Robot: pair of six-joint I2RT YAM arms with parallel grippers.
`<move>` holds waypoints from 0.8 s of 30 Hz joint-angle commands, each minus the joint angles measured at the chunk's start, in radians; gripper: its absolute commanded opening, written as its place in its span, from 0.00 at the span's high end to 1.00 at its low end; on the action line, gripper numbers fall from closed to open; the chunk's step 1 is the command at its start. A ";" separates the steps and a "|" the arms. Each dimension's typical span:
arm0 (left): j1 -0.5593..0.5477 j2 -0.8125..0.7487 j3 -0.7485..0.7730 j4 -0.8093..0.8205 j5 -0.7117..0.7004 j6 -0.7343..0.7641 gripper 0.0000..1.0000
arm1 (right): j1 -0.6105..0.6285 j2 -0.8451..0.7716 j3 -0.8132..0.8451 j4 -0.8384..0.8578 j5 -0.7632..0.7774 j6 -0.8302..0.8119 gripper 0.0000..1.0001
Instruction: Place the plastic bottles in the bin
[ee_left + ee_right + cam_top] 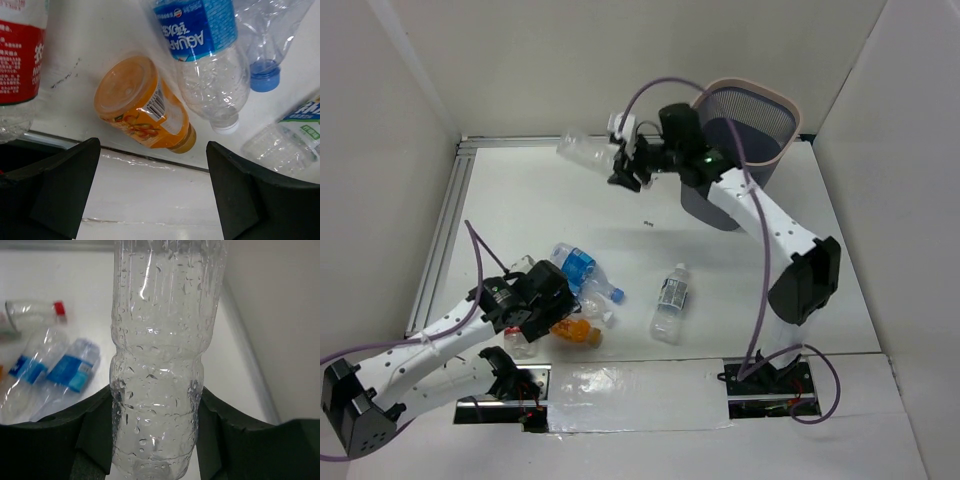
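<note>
- My right gripper (156, 407) is pinching a clear, droplet-beaded plastic bottle (157, 350) mid-body: likely light, crushable, slippery.
- My left gripper (155, 185) is hanging spread over a squat orange bottle (142, 102).

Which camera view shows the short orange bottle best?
The left wrist view: the orange bottle lies on its side, whole and close, ahead of the open left gripper, label and barcode showing. The top external view shows it small, beside the left gripper. The right wrist view shows at most an orange sliver at its left edge.
</note>
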 commanded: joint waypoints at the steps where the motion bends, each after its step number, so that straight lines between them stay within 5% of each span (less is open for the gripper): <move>1: -0.026 0.038 0.019 -0.045 0.024 -0.106 0.00 | -0.049 -0.112 0.144 0.062 0.053 0.182 0.77; 7: -0.067 0.015 -0.093 0.003 0.058 -0.259 0.00 | -0.211 -0.112 0.209 0.113 0.348 0.314 0.77; 13: -0.067 0.004 -0.200 0.144 0.041 -0.279 0.00 | -0.440 -0.100 0.168 0.080 0.313 0.335 0.70; 16: -0.067 0.030 -0.222 0.217 0.032 -0.267 0.00 | -0.510 -0.080 0.148 0.040 0.247 0.306 0.38; 18: -0.067 0.068 -0.222 0.250 0.032 -0.258 0.00 | -0.532 -0.080 0.148 -0.006 0.187 0.288 0.00; 24: -0.095 0.151 -0.222 0.259 0.032 -0.267 0.00 | -0.607 -0.160 0.069 -0.002 -0.009 0.288 0.00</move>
